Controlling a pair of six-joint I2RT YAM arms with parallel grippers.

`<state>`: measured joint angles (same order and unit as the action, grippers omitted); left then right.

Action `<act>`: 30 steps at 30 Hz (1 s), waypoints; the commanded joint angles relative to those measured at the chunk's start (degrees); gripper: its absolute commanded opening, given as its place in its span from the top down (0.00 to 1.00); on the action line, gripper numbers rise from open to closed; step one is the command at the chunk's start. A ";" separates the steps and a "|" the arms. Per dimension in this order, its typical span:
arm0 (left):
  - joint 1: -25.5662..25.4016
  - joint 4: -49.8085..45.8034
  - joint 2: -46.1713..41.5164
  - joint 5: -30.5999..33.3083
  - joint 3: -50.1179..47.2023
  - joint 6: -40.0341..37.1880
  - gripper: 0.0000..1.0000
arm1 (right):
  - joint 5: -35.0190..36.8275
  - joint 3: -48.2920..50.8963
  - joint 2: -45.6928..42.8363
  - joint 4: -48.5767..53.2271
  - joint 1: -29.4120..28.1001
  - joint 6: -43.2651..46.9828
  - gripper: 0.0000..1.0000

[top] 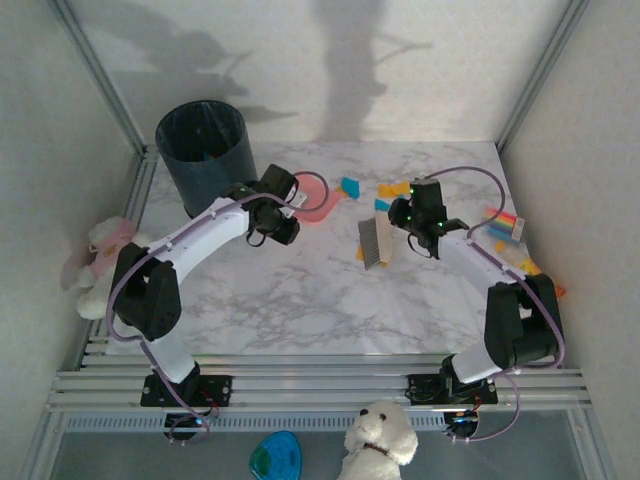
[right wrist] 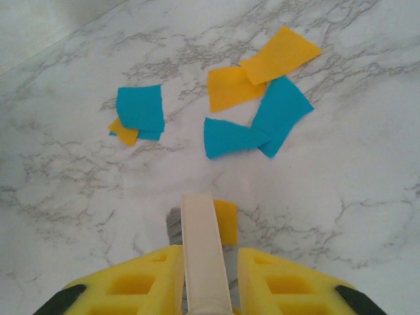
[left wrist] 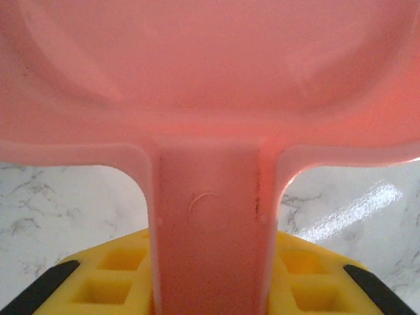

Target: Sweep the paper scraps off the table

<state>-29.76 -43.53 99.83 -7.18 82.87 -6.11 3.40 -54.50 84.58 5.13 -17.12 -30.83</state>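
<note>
Little of the sweeping appears to be done: the paper scraps [right wrist: 279, 121] are seen lying loose on the tabletop [right wrist: 341, 216], clustered at twelve o'clock of the brush [right wrist: 205, 249], and none is seen in the pink dustpan [left wrist: 210, 79]. The left fingers [left wrist: 105, 282] are clamped on the dustpan's handle. The right fingers [right wrist: 138, 289] are closed tight on the brush handle.

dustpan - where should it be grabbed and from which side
By its narrow flat handle, coming from behind the scoop, as the left claw does now. The handle juts straight out of the rear wall of the pink dustpan and fits between the yellow fingers; the scoop looks too wide.
</note>
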 commanded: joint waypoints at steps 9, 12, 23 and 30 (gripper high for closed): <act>-3.69 -4.23 -0.34 0.84 -1.13 -2.51 1.00 | -3.66 2.04 -10.50 -0.43 -0.23 1.70 1.00; -5.35 -5.22 -0.17 0.06 -1.59 -4.10 1.00 | 0.02 0.92 -12.98 3.70 -0.31 3.54 1.00; -11.58 -8.51 3.89 -2.37 -2.06 -8.21 1.00 | 13.47 -3.09 -15.97 15.31 -0.29 14.63 1.00; -13.72 -10.00 5.72 -4.82 -2.84 -9.18 1.00 | 17.17 -4.56 -13.71 15.14 -0.34 17.10 1.00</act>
<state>-42.65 -50.87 104.97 -10.00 80.42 -13.80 17.17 -56.77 70.02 20.82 -17.17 -16.08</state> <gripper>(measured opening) 0.272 0.258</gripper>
